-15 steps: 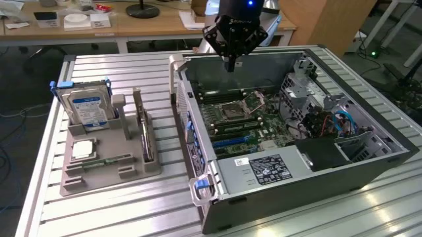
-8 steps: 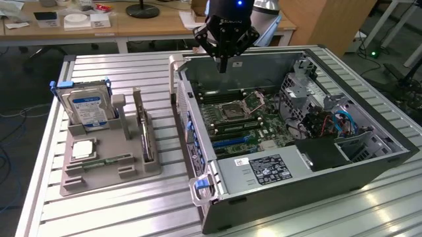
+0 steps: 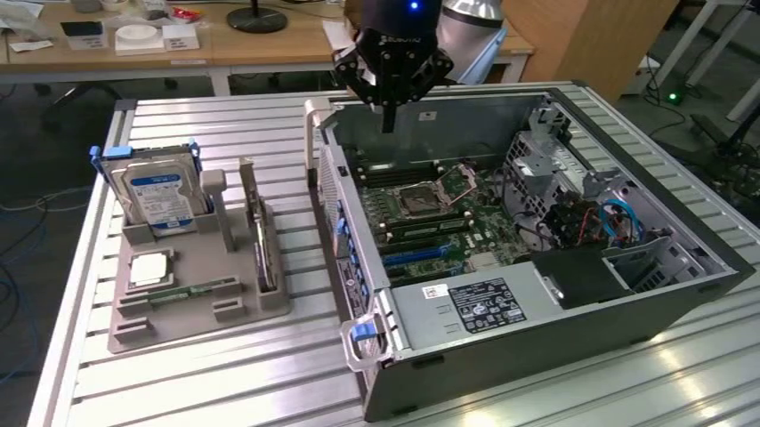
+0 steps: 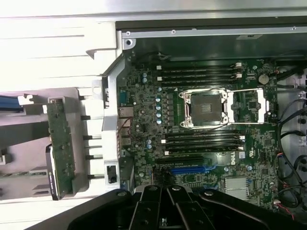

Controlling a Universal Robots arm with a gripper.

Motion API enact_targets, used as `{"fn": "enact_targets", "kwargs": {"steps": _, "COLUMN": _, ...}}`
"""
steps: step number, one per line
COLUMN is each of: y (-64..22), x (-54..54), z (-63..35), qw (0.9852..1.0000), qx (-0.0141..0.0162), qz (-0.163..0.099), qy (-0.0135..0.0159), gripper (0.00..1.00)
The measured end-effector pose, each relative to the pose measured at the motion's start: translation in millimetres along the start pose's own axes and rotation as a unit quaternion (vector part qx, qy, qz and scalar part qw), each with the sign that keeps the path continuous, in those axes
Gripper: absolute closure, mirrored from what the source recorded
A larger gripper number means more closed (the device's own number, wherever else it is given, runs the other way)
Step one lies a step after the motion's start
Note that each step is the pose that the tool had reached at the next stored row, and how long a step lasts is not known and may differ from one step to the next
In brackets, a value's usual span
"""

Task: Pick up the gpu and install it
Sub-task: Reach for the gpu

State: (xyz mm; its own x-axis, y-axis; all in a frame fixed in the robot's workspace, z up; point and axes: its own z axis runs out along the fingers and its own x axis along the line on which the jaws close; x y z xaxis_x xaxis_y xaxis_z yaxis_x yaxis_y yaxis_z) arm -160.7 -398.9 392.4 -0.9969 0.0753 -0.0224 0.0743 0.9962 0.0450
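Black two-finger gripper [image 3: 387, 120] hangs over the open dark-grey metal computer case [image 3: 535, 356], fingers pressed together, empty. Thin dark gpu card [image 3: 263, 253] stands on edge in the grey plastic holder tray [image 3: 190, 311] at the exterior view's left, well apart. A clean pick likely means squaring across its thin top edge.

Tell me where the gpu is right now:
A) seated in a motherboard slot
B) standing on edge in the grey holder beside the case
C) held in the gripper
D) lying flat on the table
B: the gpu stands on edge in the grey holder, while the gripper hangs shut and empty over the open case.
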Motion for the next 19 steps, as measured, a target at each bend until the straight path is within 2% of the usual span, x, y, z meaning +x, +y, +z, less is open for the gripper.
{"fn": "enact_targets", "kwargs": {"steps": 19, "y": -2.9, "x": 30.9, "z": 0.1, "qw": 1.0, "qx": 0.0001, "qz": 0.0, "qy": 0.0007, "gripper": 0.9}}
